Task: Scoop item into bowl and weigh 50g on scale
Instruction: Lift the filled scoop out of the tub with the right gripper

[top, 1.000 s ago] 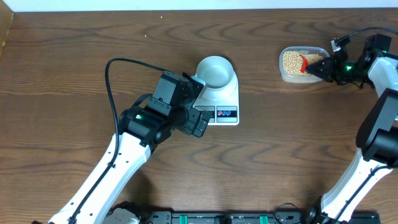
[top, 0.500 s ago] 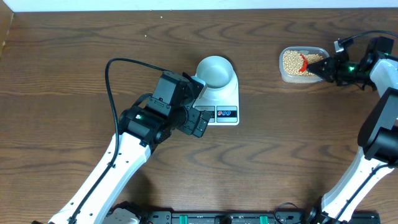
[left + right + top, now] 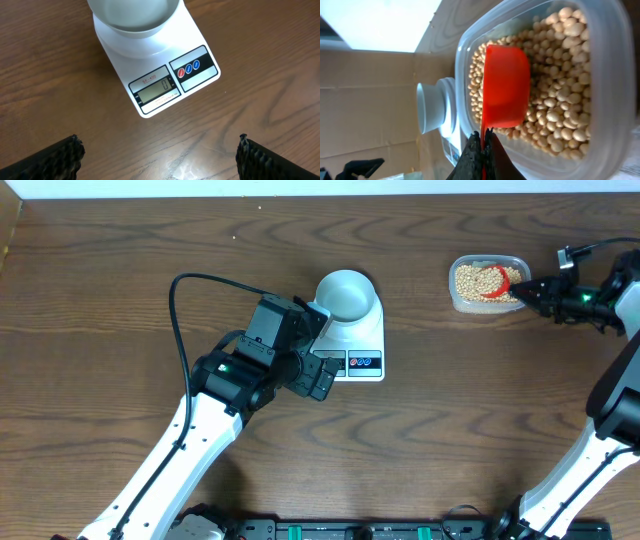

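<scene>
The left end effector (image 3: 318, 376) hangs above the middle of the wooden counter (image 3: 120, 280), over the near left corner of the scale (image 3: 362, 340). In its wrist view the two dark fingers (image 3: 55, 160) sit at the bottom corners of the frame, spread wide with nothing between them.

The white digital scale lies flat near the counter's middle, somewhat toward the far edge. Its display end, with the red and blue buttons (image 3: 189, 68), faces the near edge. The grey LCD display (image 3: 155, 90) reads 0. The pale blue-white bowl (image 3: 345, 292) stands upright on the far end of the scale and looks empty.

Well apart from it, close to the far right corner of the counter, stands the clear plastic tub (image 3: 455, 301) with a layer of tan-yellow beans (image 3: 468, 278) in it. A red scoop (image 3: 497, 285) rests on the beans at the tub's right side; whether it holds any cannot be told. The right end effector (image 3: 528, 290) reaches in from the right edge, its fingers pressed together on the scoop's thin handle.
</scene>
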`<state>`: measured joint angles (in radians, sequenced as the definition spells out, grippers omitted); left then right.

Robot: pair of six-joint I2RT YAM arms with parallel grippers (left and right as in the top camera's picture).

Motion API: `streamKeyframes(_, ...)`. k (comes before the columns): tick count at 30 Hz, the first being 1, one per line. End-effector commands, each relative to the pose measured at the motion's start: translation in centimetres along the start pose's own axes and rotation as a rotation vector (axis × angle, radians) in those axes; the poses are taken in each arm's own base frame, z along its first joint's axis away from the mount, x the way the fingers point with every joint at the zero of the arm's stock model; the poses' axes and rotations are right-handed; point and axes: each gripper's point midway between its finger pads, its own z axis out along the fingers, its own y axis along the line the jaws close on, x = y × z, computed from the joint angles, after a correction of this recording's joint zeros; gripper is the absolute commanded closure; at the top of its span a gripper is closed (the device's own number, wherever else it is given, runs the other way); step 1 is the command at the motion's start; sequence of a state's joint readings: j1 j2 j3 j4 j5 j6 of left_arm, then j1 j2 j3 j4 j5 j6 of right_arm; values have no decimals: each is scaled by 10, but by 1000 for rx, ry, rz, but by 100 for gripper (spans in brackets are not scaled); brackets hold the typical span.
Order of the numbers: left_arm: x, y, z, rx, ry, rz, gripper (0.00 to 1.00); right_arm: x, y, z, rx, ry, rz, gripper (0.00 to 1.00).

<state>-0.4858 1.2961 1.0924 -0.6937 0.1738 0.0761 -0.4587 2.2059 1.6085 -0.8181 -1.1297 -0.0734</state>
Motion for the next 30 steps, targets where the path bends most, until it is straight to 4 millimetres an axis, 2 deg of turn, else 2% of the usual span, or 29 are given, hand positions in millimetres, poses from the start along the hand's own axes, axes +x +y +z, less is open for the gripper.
streamKeyframes(1, 3, 3, 1, -14, 9, 3, 1, -1, 15, -3, -110, -15, -35, 99)
streamKeyframes(5, 3, 3, 1, -14, 9, 3, 1, -3, 21, -8, -154, -27, -27, 99)
streamKeyframes(9, 3, 3, 1, -14, 9, 3, 1, -4, 18, -15, -156, -41, -16, 99)
streamKeyframes(23, 3, 3, 1, -14, 8, 3, 1, -11, 28, -46, -281, -114, 4, 99)
streamKeyframes(27, 3, 3, 1, -14, 9, 3, 1, -12, 47, -55, -399, -138, -3, 99)
streamKeyframes(30, 3, 3, 1, -14, 9, 3, 1, -12, 47, -55, -406, -138, 6, 99)
